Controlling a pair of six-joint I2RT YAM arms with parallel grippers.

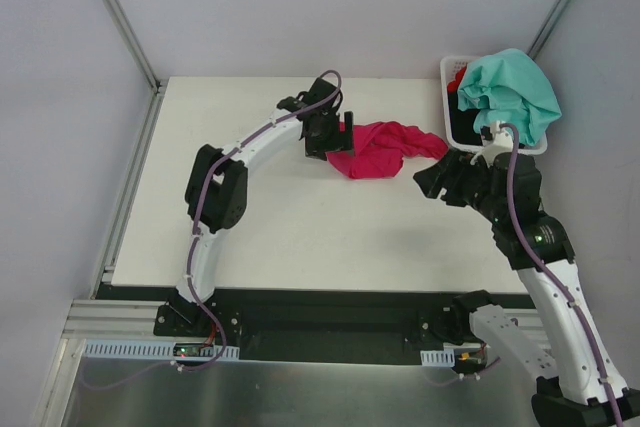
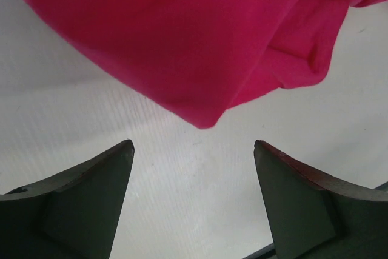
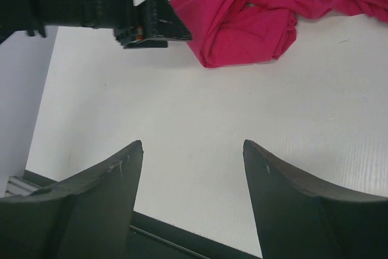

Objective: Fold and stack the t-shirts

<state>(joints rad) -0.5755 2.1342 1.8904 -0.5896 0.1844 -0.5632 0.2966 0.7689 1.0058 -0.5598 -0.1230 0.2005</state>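
The magenta-pink t-shirt [image 1: 378, 149] was plain in colour, as was the teal-mint t-shirt [image 1: 515, 87]. The basket [image 1: 447, 72] was white, with red cloth [image 1: 457, 80] inside. The table [image 1: 300, 237] was matt white. Both arms were white with black joints and purple cables.

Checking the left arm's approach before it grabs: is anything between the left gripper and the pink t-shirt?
Nothing visible. The left gripper is open just short of the pink t-shirt, with only bare white table between its fingers and the nearest fold of cloth.
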